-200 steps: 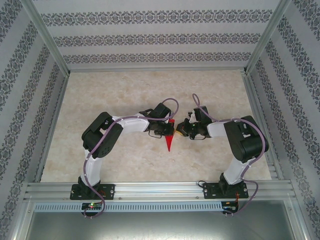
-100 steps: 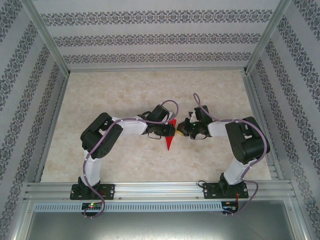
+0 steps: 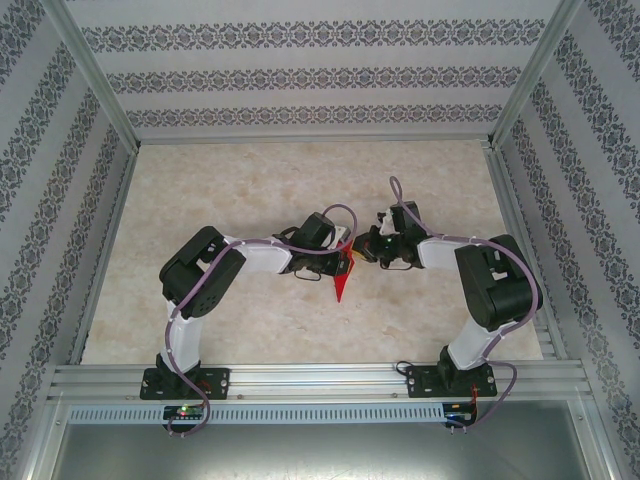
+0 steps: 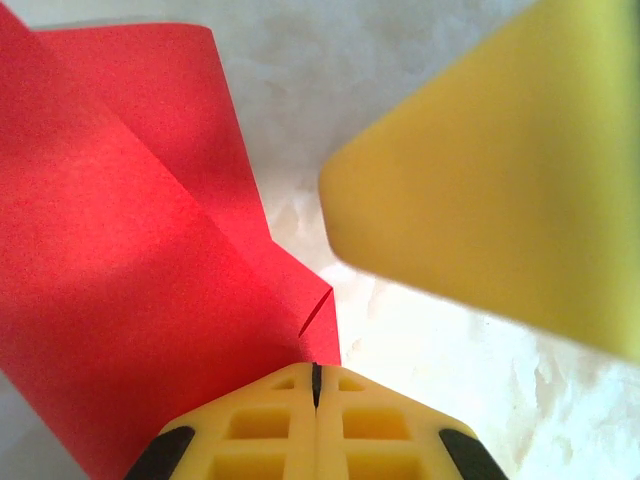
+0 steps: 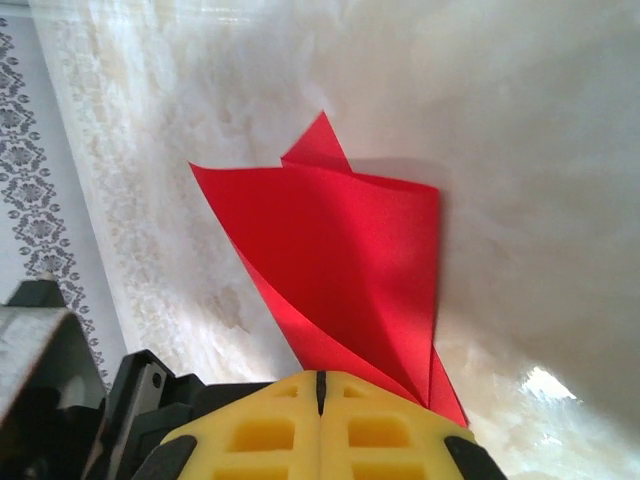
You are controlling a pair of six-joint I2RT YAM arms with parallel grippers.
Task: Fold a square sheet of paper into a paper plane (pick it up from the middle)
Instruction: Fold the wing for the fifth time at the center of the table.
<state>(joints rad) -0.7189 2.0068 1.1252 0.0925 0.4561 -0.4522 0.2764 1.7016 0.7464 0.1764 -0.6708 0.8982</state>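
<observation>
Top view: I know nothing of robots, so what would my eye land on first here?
The bright red paper plane, its tip pointing toward the near edge, stands out mid-table. Next, the left tool and right tool meet at it from either side, the left one pinched shut on its wide end, the right one shut but empty.

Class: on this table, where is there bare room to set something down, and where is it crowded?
Bare: the far half of the table, from the back rail to the arms; also the near strip between the two arm bases. Crowded: the middle, where the left gripper and right gripper meet, only the left one shut on the red paper plane.
</observation>
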